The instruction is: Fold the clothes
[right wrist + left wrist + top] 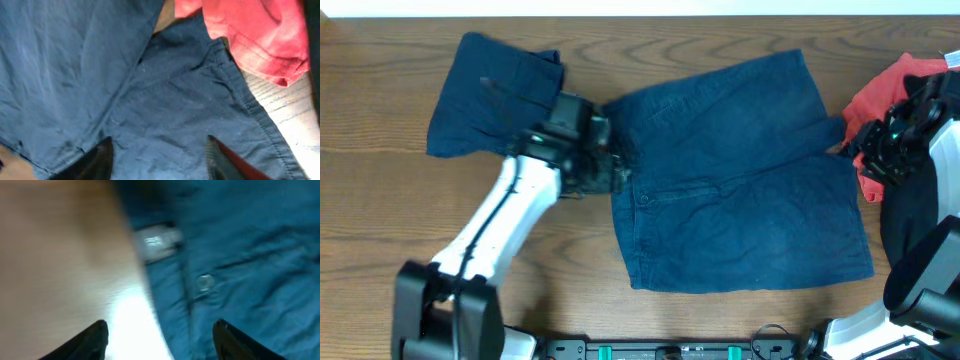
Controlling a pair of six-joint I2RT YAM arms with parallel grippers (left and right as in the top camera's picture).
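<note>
Two blue things lie on the table [380, 200]: big shorts [740, 190] flat in the middle and a smaller blue piece [485, 95] near the back left corner. One red cloth [880, 100] and one black cloth [905, 215] sit at the right edge, partly hidden by the right arm [930, 265]. The left gripper [160, 340] has its jaws spread over the waistband [185, 285], but that view is blurry. The right gripper [157, 160] has its jaws spread over the shorts, pinching nothing.
</note>
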